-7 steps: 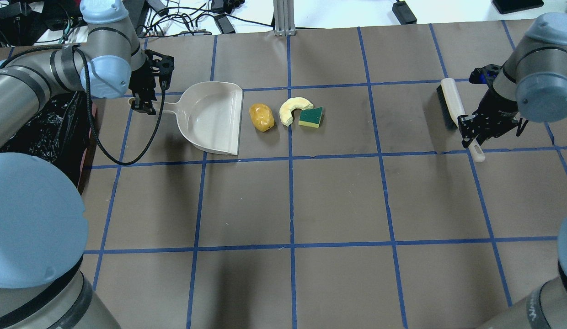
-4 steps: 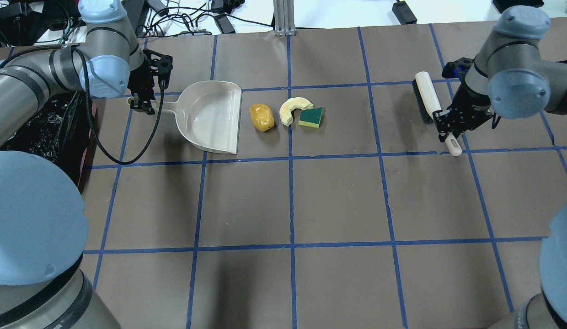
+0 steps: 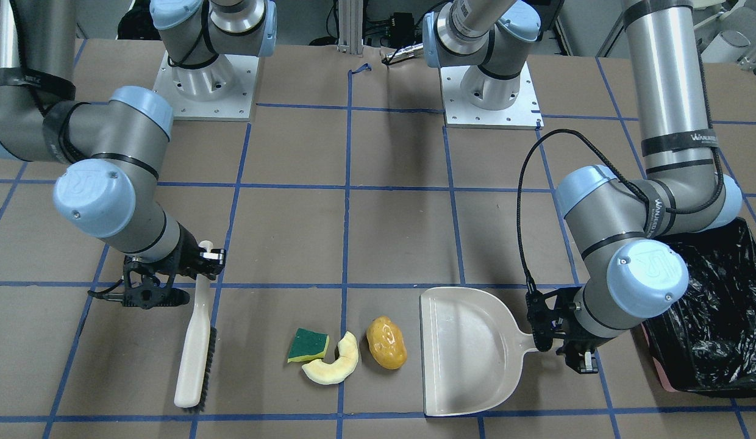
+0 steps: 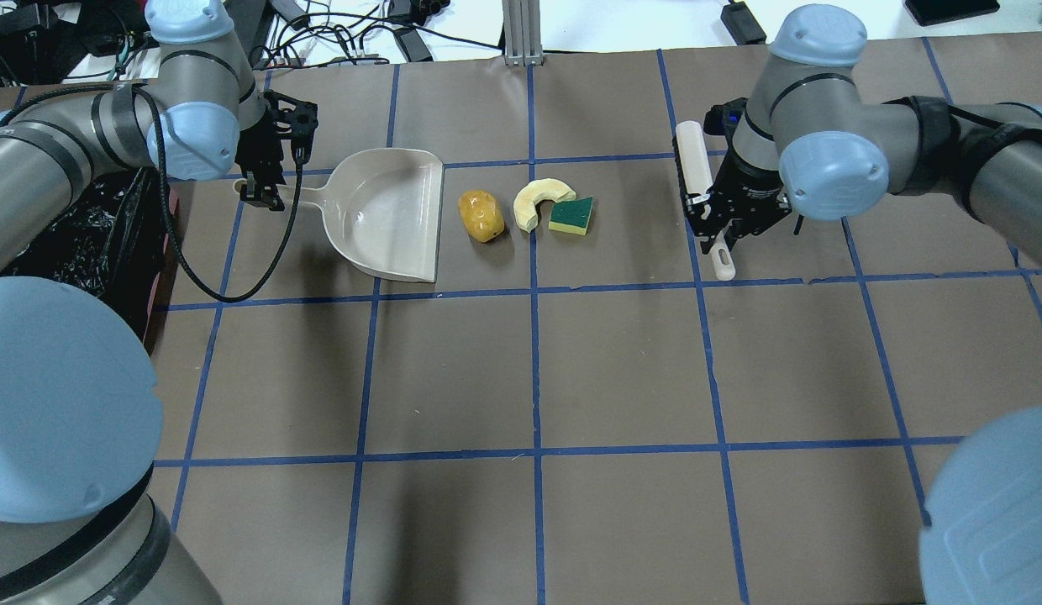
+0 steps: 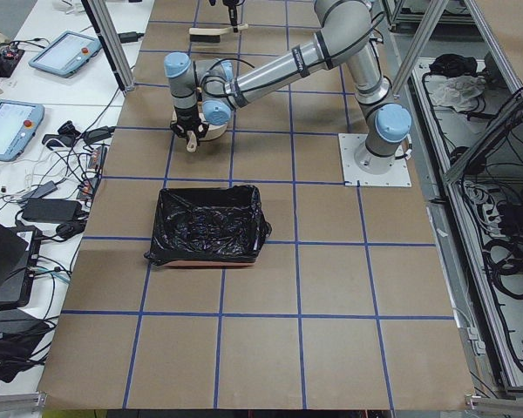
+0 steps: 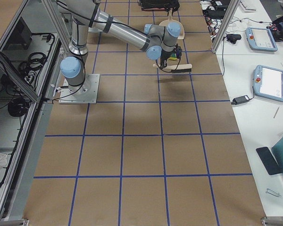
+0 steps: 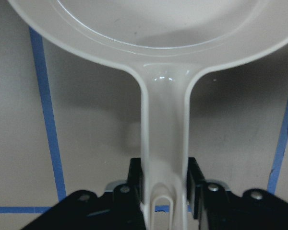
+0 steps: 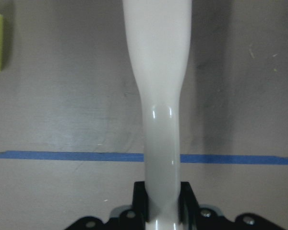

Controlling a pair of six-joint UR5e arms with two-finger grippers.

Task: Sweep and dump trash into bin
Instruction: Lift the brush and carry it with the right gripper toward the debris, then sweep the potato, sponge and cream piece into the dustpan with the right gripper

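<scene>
With my right hand [image 4: 714,225] clamped on the brush [image 4: 692,155] by its handle, wrist down, near the sponge [image 4: 571,216], melon slice [image 4: 538,200] and potato lump [image 4: 481,215], and my left hand [image 4: 265,192] clamped on the dustpan [image 4: 386,214] facing them, bin [image 3: 707,366] behind it, I judge the sweep is about to start: next, drag the bristles low across the surface toward that dustpan.

The desk [image 4: 622,370] is brown, gridded in blue, the dustpan [image 4: 386,218] beige, the sponge block [image 4: 571,216] green over yellow, the melon-like slice [image 4: 534,198] pale yellow, the potato-shaped lump [image 4: 481,216] glossy orange-yellow, the brush [image 3: 192,344] cream with black bristles, and the bin [image 3: 719,292] crinkly glossy black with a pink edge.
</scene>
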